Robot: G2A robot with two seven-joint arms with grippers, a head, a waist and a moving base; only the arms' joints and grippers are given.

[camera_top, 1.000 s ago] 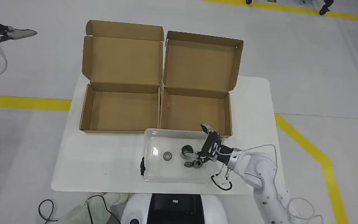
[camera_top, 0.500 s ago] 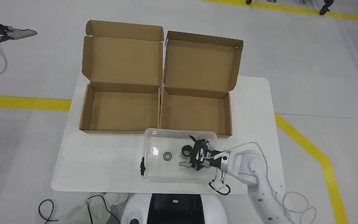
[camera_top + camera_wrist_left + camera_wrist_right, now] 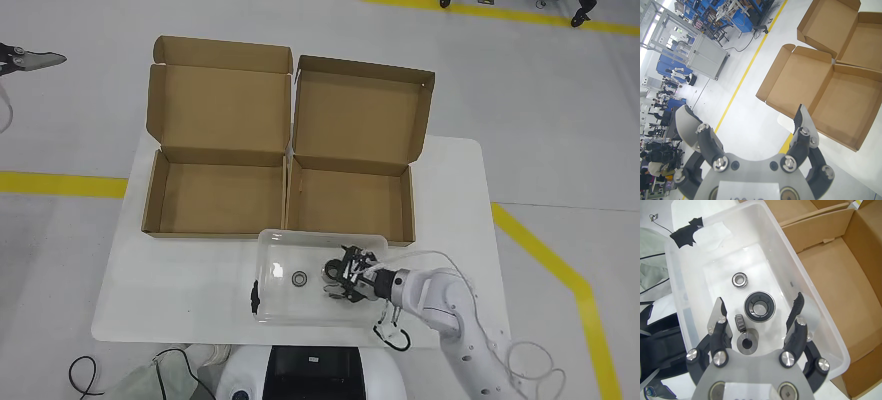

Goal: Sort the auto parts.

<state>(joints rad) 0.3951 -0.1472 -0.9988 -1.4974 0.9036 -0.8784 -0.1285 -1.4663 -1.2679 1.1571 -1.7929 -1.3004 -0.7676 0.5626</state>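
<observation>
Hovering spread apart, the right end effector (image 3: 760, 299) overlooks four parts (image 3: 759, 308) in one bin (image 3: 783, 243) beside two boxes (image 3: 215, 195).

Bin (image 3: 791, 256): smooth translucent plastic. Large bearing (image 3: 749, 313), between right claw (image 3: 760, 298) fingers: glossy steel, matt black insert. Box (image 3: 838, 285) beside claw: matt cardboard.

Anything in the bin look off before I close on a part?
One small roller bearing stands on edge, seemingly leaning on the tilted steel bushing, near the open right end effector. Ragged black tape is stuck on the rim of the bin. Nothing spilled.
</observation>
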